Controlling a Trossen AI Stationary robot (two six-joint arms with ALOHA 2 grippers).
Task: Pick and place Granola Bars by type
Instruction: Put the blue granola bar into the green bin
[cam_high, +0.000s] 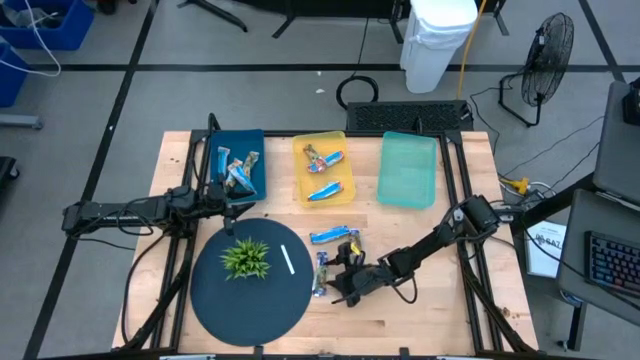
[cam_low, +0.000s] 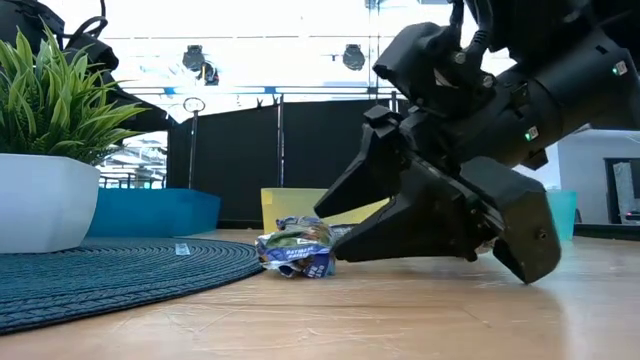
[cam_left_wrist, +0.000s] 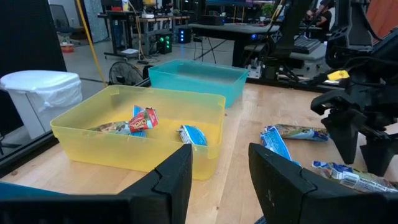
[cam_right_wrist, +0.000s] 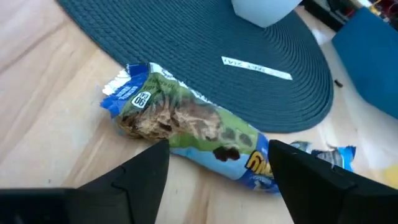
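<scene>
My right gripper (cam_right_wrist: 217, 180) is open and low over the wood near the table's near edge. Its fingers point at the long side of a green and blue granola bar (cam_right_wrist: 193, 124), which lies flat beside the round mat (cam_high: 250, 300); I see no touch. The same bar (cam_high: 321, 273) shows in the high view, with two more bars (cam_high: 329, 236) lying on the wood just beyond it. My left gripper (cam_left_wrist: 221, 180) is open and hovers at the near edge of the blue bin (cam_high: 215, 150), touching nothing.
The blue bin holds several bars (cam_high: 238, 172), and the yellow bin (cam_high: 300, 190) holds a few (cam_high: 324, 158). A teal bin (cam_high: 408, 170) stands to its right. On the dark mat are a potted plant (cam_high: 245, 258) and a white stick (cam_high: 288, 260). Bare wood lies right of the right arm.
</scene>
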